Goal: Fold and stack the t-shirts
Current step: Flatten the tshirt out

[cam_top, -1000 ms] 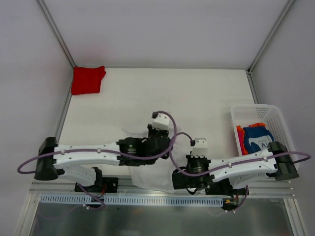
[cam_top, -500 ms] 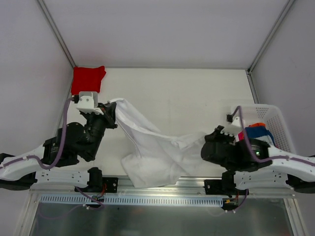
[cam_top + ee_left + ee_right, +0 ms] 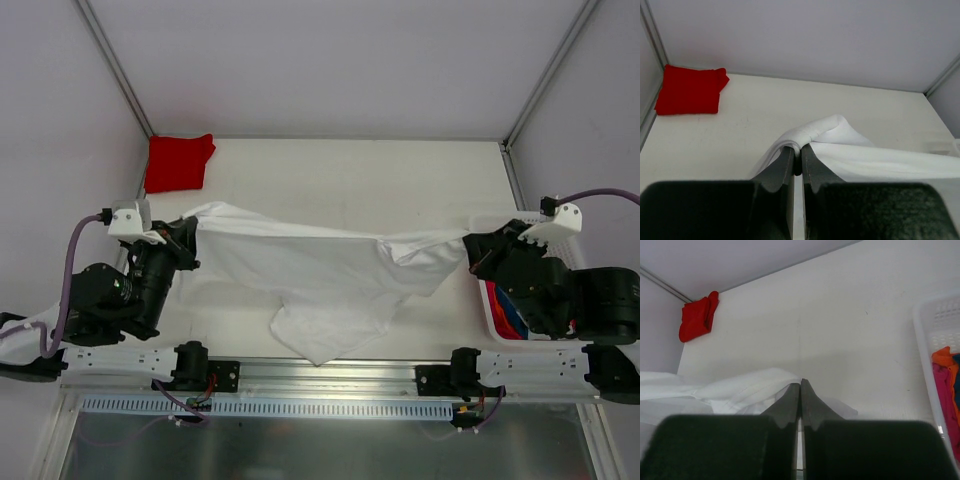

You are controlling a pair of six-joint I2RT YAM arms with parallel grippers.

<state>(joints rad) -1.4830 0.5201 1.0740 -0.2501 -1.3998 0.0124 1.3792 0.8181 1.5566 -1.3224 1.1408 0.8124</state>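
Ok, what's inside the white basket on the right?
Bunched cloth lies in the basket: an orange piece, a pink-red one beside it and a sliver of blue at the frame edge. From above, the right arm covers most of it, so the shirt count cannot be told.

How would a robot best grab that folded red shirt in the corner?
On the red t-shirt, probably the right edge, pinched from above. It lies flat and folded, its left side close against the wall, so the right and near edges look free.

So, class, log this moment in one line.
left claw: shut on white t-shirt | right claw: same | span: stretched between them | red t-shirt: folded, far-left
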